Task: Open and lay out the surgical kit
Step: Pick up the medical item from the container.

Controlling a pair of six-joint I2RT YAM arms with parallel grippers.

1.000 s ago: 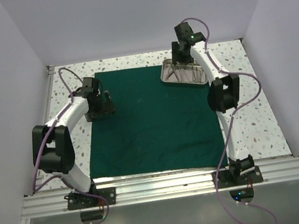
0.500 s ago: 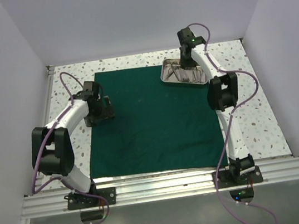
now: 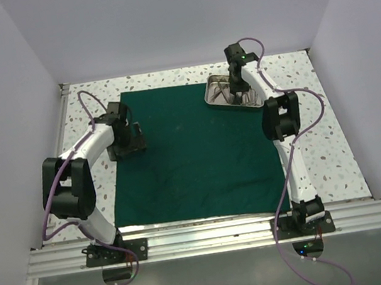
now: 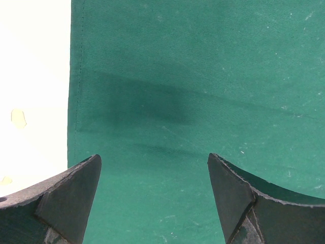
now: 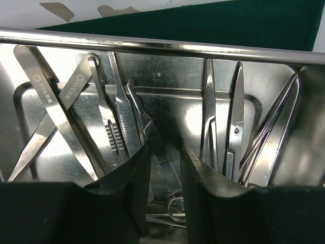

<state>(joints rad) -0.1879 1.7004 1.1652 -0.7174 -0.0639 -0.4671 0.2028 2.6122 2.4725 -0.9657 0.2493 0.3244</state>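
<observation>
Two fingers [image 5: 122, 198] of the right gripper [image 5: 164, 151] straddled a scalpel handle [image 5: 144, 122] in the steel tray [image 5: 152, 47], grip unclear; the left gripper [image 4: 154, 156] gaped. Mid-pick, seemingly; next needed a lift onto the green cloth [image 3: 194, 163].

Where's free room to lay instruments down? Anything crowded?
Free: the green cloth's centre and its whole near half. Its far-left corner is also free, beyond the left fingers, which stand open over the cloth's left edge. Crowded: the steel tray at the far-right corner, packed with instruments, with the right fingers down among them.
</observation>
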